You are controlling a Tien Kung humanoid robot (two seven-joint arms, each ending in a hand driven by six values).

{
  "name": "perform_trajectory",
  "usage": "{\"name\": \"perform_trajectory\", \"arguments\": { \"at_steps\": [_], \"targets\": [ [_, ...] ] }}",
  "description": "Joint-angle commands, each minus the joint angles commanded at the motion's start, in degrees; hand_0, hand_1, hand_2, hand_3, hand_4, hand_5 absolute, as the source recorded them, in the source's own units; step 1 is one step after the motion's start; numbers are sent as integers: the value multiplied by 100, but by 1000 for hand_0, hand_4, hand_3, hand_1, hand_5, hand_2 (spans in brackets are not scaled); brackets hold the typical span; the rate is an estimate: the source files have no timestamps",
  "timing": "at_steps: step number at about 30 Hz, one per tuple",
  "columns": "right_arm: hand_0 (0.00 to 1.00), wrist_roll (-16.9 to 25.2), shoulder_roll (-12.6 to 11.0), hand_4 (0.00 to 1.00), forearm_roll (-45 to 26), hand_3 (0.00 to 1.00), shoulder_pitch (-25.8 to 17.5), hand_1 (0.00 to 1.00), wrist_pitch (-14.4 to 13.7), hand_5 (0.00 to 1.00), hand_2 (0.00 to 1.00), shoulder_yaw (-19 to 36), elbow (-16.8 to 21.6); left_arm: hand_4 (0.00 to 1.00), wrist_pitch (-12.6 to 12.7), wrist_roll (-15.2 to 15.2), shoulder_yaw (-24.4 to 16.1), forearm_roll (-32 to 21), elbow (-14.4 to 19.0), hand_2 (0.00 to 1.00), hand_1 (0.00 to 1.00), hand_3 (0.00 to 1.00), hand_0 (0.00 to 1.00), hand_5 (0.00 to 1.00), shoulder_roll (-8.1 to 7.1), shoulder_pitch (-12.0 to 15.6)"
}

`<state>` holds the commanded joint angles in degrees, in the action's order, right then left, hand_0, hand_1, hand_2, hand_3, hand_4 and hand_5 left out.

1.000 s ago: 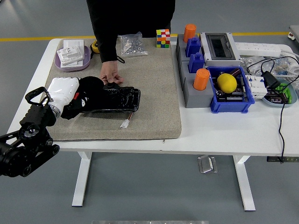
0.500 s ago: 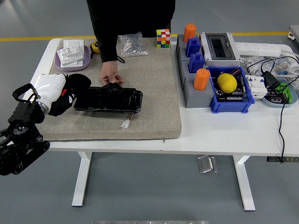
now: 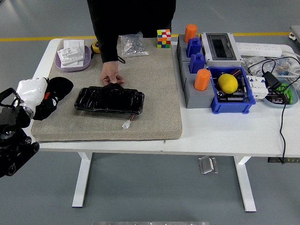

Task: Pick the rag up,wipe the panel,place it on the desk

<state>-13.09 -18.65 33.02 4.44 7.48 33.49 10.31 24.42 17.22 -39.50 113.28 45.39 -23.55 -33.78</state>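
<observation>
The robot's left hand [image 3: 32,91], white-gloved, is gripping the black rag [image 3: 52,95] with its fingers curled closed on the cloth. Hand and rag are sitting at the left edge of the grey felt mat [image 3: 154,89], the rag draping onto the mat and just clear of the panel. The glossy black panel [image 3: 109,100] is lying flat near the middle of the mat, with a small white connector [image 3: 125,124] trailing from its near right corner. A person's hand [image 3: 111,75] is reaching from the far side and pressing on the panel's far edge. The robot's right arm is out of view.
</observation>
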Motion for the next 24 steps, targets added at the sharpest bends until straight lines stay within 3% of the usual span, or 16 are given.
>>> {"name": "perform_trajectory", "arguments": {
  "at_steps": [9,10,15,16,21,22,24],
  "targets": [
    [764,-17,-4,898,-17,592,-1,724,11,565,727,-23,0,465,95,-234,12,-486,-196,464,178,421,241,2,125,27],
    [764,-20,-5,899,-10,592,-3,724,13,565,726,-19,0,564,96,-250,-1,-517,-203,513,374,511,310,130,133,29],
    [764,-25,-5,899,0,592,-5,724,12,565,726,-7,0,564,54,-324,75,-787,-241,513,374,511,310,130,144,35],
    [763,-24,-5,900,2,592,-3,724,11,566,725,-4,0,669,36,-336,96,-835,-234,577,546,540,378,191,144,41],
    [763,-22,-2,900,11,592,0,724,8,566,725,21,0,669,-39,-374,150,-1054,-229,577,546,540,378,191,159,47],
    [764,-23,-3,900,11,592,4,724,8,567,723,23,0,828,-48,-382,153,-1084,-228,756,688,696,426,339,160,45],
    [764,-23,-4,900,12,592,10,724,7,567,723,27,0,828,-68,-392,158,-1114,-219,756,688,696,426,339,152,39]
  ]
}}
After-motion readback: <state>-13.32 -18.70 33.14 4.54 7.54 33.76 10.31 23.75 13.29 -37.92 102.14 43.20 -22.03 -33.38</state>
